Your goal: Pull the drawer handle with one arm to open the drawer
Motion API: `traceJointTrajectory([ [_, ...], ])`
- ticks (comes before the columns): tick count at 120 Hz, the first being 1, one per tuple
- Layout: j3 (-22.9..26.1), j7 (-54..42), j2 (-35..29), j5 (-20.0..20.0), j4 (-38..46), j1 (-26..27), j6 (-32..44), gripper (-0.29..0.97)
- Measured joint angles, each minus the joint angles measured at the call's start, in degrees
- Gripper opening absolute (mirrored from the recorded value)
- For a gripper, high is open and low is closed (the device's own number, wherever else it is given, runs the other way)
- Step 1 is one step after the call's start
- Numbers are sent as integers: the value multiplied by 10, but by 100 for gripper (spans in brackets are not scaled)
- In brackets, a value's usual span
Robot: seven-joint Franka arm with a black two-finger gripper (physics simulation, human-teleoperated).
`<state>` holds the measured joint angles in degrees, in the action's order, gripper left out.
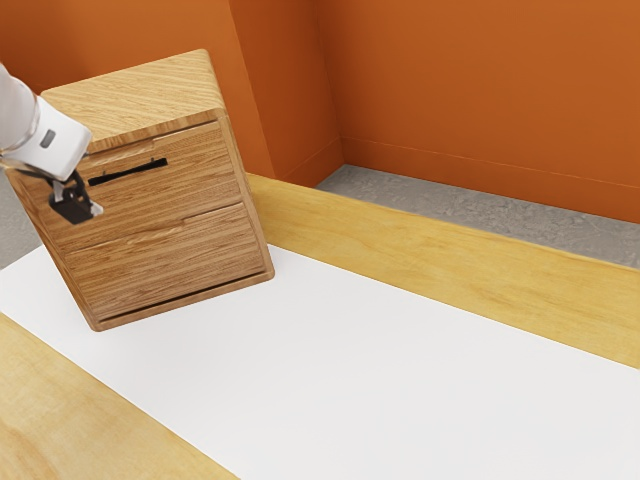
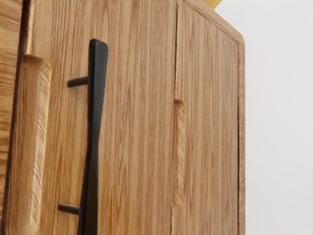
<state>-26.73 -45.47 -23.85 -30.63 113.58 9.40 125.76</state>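
Drawer: the upper drawer (image 1: pixel 185 190) of the wooden cabinet (image 1: pixel 130 95), which stands on the white table (image 1: pixel 380 380); its front looks flush with the lower one, so probably not yet pulled out.
Handle: a black bar (image 1: pixel 128 171) across the drawer front, held off the wood on two short posts in the wrist view (image 2: pixel 93 142).
Gripper: the gripper (image 1: pixel 74 204) hangs at about 8 o'clock from the handle's middle in the exterior view, just beside the bar's near end; I cannot tell whether it is spread or pressed together.
Step in hand: lining up on the bar before a grasp.
How to do it well: shift toward 2 o'clock onto the bar's middle, between the posts, so the pull runs straight and the drawer does not rack. Straddle the bar squarely, close firmly, then draw straight away from the cabinet front.
Hidden: the arm is cut off at the exterior view's edge; the bar's near end runs out of the wrist view.
Hard to make out: whether the gripper touches the bar or the wood.
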Motion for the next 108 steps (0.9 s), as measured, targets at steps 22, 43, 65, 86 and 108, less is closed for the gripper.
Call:
traceJointTrajectory([
  [22, -14, -4, 5, 1, -4, 0, 15, 68],
  [43, -19, -7, 22, 3, -1, 11, 22, 68],
  [65, -45, -9, 34, 9, -1, 32, 31, 68],
  [86, -50, -11, 56, 13, -18, 41, 37, 68],
  [108, -54, -12, 87, 23, -29, 47, 46, 68],
])
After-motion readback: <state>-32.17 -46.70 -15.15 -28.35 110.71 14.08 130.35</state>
